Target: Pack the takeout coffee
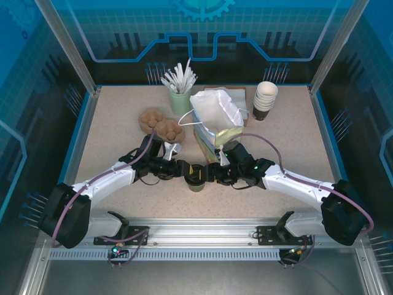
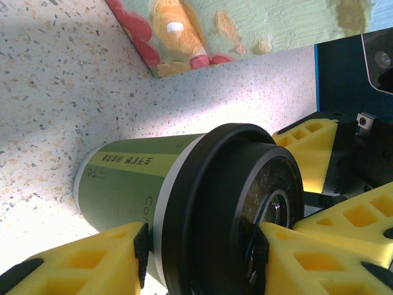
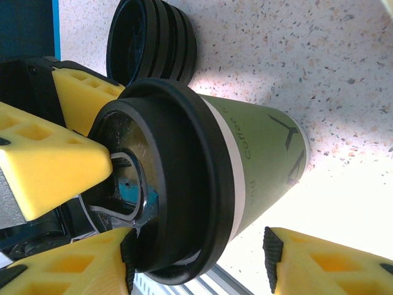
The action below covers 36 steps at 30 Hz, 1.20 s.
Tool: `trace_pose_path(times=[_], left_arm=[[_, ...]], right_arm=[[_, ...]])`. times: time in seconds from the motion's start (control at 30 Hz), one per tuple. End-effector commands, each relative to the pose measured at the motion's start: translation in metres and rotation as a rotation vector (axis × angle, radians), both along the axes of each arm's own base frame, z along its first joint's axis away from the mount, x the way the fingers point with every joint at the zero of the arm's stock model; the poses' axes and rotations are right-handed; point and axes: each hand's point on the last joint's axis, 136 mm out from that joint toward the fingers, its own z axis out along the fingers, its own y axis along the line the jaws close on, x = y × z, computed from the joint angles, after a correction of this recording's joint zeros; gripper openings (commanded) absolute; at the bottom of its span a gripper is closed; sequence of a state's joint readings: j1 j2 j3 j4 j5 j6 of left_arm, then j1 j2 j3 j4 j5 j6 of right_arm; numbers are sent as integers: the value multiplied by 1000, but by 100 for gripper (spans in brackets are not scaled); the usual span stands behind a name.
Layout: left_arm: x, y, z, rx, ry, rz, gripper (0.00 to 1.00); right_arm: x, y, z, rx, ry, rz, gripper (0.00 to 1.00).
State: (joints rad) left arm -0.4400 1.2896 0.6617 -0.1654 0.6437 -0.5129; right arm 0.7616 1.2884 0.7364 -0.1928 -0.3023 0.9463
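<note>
The takeout coffee (image 1: 196,180), a pale green cup with a black lid, stands upright on the table between both arms. My left gripper (image 2: 202,252) straddles the lid (image 2: 227,209). One pad (image 2: 264,246) rests on the lid's top and the other pad (image 2: 142,255) sits beside the cup body (image 2: 129,178), just short of the lid rim. My right gripper (image 3: 198,258) is open around the same cup (image 3: 264,160). One of its pads (image 3: 127,255) is at the lid top and the other pad (image 3: 270,258) stands clear of the body.
A printed pale green bag (image 1: 215,109) stands open behind the cup, with brown cup carriers (image 1: 161,125) to its left. At the back are a green holder of stirrers (image 1: 180,93) and stacked paper cups (image 1: 265,100). A stack of black lids (image 3: 153,43) lies close by.
</note>
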Motion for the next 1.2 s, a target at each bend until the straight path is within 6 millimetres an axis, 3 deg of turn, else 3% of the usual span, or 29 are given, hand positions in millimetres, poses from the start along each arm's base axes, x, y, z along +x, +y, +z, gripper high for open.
trace_pose_path(times=[0.0, 0.7, 1.0, 1.17], left_arm=[[-16, 7, -28, 53, 76, -21, 47], [-30, 18, -58, 107, 129, -19, 46], [-26, 16, -45, 85, 98, -10, 46], [-14, 9, -26, 41, 47, 4, 46]], right_arm=[[-11, -12, -21, -101, 44, -3, 57], [-25, -28, -57, -163, 128, -34, 51], [-22, -23, -42, -135, 99, -24, 52], [-16, -8, -18, -59, 82, -18, 54]])
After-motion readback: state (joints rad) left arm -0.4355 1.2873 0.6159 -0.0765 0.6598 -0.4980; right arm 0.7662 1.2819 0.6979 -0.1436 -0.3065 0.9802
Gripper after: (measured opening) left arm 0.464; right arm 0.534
